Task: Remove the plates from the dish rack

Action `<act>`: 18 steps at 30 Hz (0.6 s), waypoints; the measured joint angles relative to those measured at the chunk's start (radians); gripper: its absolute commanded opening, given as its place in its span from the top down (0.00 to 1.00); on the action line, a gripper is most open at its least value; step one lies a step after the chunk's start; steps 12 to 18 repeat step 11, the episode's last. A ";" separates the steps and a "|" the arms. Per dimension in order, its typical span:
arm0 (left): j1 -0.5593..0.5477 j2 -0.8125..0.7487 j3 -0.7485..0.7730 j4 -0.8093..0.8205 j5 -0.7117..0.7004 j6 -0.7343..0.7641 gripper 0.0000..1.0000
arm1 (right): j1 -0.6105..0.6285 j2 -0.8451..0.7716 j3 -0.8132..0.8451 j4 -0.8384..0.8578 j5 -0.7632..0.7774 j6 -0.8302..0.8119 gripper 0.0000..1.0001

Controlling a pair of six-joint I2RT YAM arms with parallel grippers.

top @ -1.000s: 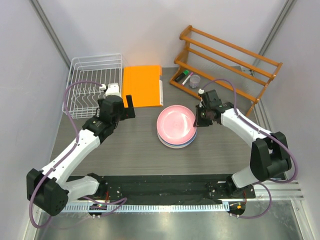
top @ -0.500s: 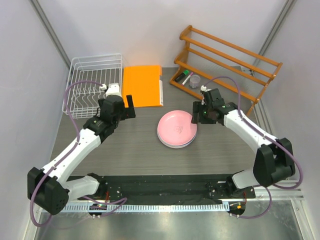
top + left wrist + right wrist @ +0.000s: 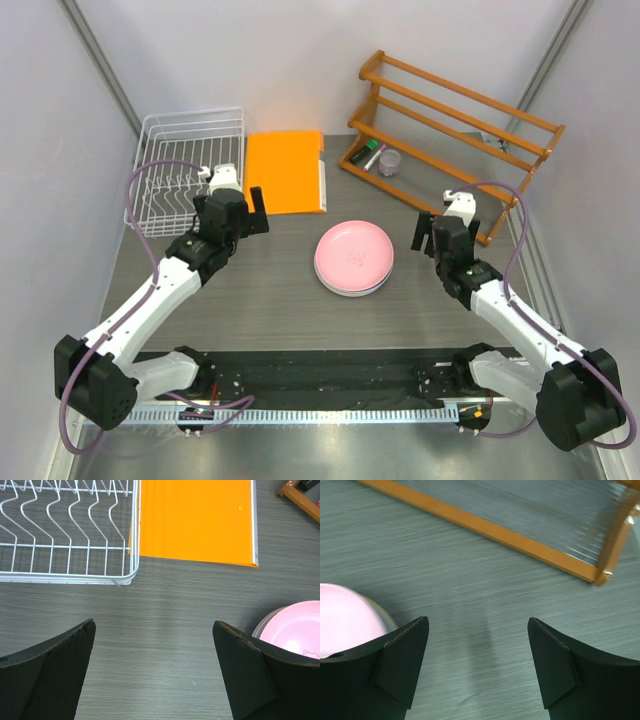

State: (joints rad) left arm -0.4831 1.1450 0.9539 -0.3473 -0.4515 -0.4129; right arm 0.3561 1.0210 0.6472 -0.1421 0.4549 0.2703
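Observation:
A stack of plates [image 3: 353,258], pink one on top, lies flat on the table's middle; its edge also shows in the left wrist view [image 3: 292,625] and the right wrist view [image 3: 342,615]. The white wire dish rack [image 3: 190,170] [image 3: 65,540] stands at the back left, and I see no plate in the part that shows. My left gripper [image 3: 243,212] [image 3: 153,625] hangs open over bare table between rack and stack. My right gripper [image 3: 435,228] [image 3: 477,620] is open and holds nothing, off to the right of the stack.
An orange folder [image 3: 285,172] [image 3: 195,520] lies right of the dish rack. A wooden slatted shelf rack [image 3: 450,120] [image 3: 495,530] stands at the back right, with markers and a small cup [image 3: 388,162] on its lower shelf.
My right gripper opened, left the pink plate on the stack and drew back to the right. The left arm has barely moved.

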 measured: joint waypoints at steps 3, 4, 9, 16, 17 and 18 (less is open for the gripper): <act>0.000 0.000 0.000 0.002 -0.011 0.004 0.00 | 0.000 -0.011 -0.114 0.098 0.087 -0.022 0.14; 0.000 0.000 0.000 0.008 -0.018 0.006 0.00 | 0.000 -0.014 -0.142 0.126 0.113 -0.025 0.14; 0.000 0.000 -0.003 0.046 -0.034 0.008 0.00 | 0.000 -0.031 -0.222 0.253 0.228 -0.029 0.13; 0.000 0.000 -0.006 0.062 -0.037 0.012 0.01 | 0.000 -0.027 -0.225 0.290 0.261 -0.029 0.13; 0.000 0.000 -0.006 0.062 -0.037 0.012 0.01 | 0.000 -0.027 -0.225 0.290 0.261 -0.029 0.13; 0.000 0.000 -0.006 0.062 -0.037 0.012 0.01 | 0.000 -0.027 -0.225 0.290 0.261 -0.029 0.13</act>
